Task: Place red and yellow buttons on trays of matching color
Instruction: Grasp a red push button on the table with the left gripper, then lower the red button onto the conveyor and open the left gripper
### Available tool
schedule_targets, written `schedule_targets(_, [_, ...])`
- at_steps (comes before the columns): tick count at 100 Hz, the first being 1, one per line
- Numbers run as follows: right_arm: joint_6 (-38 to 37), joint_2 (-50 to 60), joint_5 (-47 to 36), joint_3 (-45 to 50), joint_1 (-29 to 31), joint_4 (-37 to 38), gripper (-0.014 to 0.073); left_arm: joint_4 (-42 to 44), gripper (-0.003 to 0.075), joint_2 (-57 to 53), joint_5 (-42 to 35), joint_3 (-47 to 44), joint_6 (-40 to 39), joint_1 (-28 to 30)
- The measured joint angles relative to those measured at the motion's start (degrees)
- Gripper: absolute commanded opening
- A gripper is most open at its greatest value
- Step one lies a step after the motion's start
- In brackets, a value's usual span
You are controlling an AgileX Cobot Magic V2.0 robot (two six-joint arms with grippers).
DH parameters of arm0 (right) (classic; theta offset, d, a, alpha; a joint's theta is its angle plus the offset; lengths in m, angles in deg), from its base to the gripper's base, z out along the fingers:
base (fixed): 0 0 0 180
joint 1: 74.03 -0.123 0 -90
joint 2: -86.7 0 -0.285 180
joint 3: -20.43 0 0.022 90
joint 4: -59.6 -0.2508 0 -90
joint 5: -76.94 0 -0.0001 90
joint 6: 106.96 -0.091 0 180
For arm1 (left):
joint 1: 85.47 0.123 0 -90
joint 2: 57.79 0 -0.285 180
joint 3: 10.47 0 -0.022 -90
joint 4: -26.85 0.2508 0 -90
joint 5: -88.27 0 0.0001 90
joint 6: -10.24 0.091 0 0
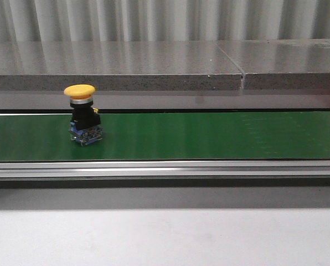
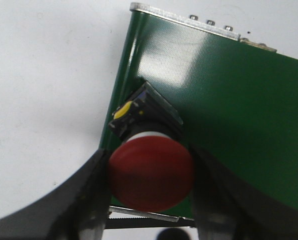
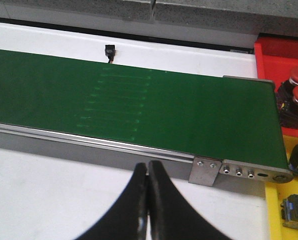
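The left gripper [image 2: 150, 200] has its jaws opening around the cap of a red button [image 2: 150, 175], above the near end of the green belt [image 2: 229, 100]; the body already stands on the belt. The right gripper [image 3: 148, 200] hangs by the belt's other end with jaws pressed together and holding nothing. Beside that end sit the red tray [image 3: 281, 52] and yellow tray [image 3: 276, 210], each already holding matching buttons. A yellow button [image 1: 83, 119] stands upright on the belt in the front view, waiting to be picked up.

Button [image 1: 83, 116] on belt [image 1: 209, 136], left
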Motion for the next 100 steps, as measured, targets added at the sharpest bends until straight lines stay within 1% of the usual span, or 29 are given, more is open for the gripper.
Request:
schedule_targets(4, [0.0, 0.0, 0.0, 0.0, 0.0, 0.0, -0.0066, -0.31, 0.0475, 0.0, 0.0, 0.0, 0.13, 0.0])
schedule_targets(11, [0.0, 0.0, 0.0, 0.0, 0.0, 0.0, -0.0066, -0.55, 0.0533, 0.0, 0.0, 0.0, 0.36, 0.0])
schedule_targets(28, [0.0, 0.0, 0.0, 0.0, 0.0, 0.0, -0.0066, -2.02, 0.0534, -0.57, -1.05, 0.0, 2.11, 0.0])
schedule_targets(38, [0.0, 0.0, 0.0, 0.0, 0.0, 0.0, -0.0066, -5.14, 0.0533, -2.71, -3.1, 0.0, 5.19, 0.0])
schedule_targets(43, [0.0, 0.0, 0.0, 0.0, 0.0, 0.0, -0.0066, -6.54, 0.052, -4.19, -4.33, 0.0, 7.28, -0.04])
schedule_targets(48, [0.0, 0.0, 0.0, 0.0, 0.0, 0.0, -0.0066, -7.45, 0.0491, -5.82, -5.15, 0.0, 9.0, -0.44])
schedule_targets(55, [0.0, 0.0, 0.0, 0.0, 0.0, 0.0, -0.0066, -8.06, 0.0415, -8.15, -5.98, 0.0, 11.15, -1.06])
schedule_targets(62, [0.0, 0.0, 0.0, 0.0, 0.0, 0.0, -0.0066, -8.31, 0.03, -10.44, -6.38, 0.0, 12.91, -1.98])
schedule_targets(74, [0.0, 0.0, 0.0, 0.0, 0.0, 0.0, -0.0066, -8.55, 0.0051, -14.39, -7.47, -1.91, 15.17, -4.03])
schedule_targets(78, [0.0, 0.0, 0.0, 0.0, 0.0, 0.0, -0.0066, -8.55, -0.0012, -15.79, -8.18, -3.06, 15.63, -4.73])
schedule_targets(100, [0.0, 0.0, 0.0, 0.0, 0.0, 0.0, -0.0066, -8.55, -0.002, -23.44, -14.46, -11.65, 17.3, -11.17])
